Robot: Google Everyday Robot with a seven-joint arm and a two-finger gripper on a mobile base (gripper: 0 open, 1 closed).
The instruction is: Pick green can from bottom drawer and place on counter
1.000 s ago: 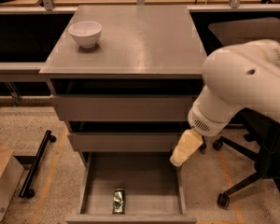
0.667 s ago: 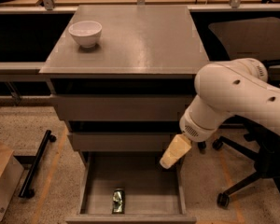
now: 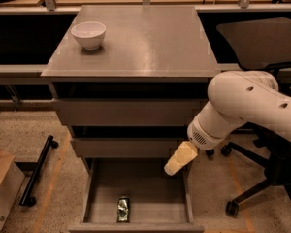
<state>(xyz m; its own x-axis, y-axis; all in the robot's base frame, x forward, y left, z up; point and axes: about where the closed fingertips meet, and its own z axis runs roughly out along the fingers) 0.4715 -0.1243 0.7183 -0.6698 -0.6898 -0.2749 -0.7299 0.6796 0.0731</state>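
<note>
The green can (image 3: 123,209) lies on its side on the floor of the open bottom drawer (image 3: 155,198), near the drawer's front edge and left of its middle. My gripper (image 3: 179,159) hangs from the white arm over the drawer's right rear corner, above and to the right of the can and apart from it. It holds nothing that I can see. The grey counter (image 3: 145,38) tops the drawer cabinet.
A white bowl (image 3: 88,34) stands on the counter's back left. Two shallower drawer fronts (image 3: 126,113) are shut above the open drawer. A black office chair (image 3: 266,130) is behind my arm at the right. A black wheeled bar (image 3: 36,171) and a cardboard box (image 3: 0,188) sit at the left.
My arm has swung left and lower, bringing the gripper from beside the cabinet's right edge to over the open drawer. The can has not moved.
</note>
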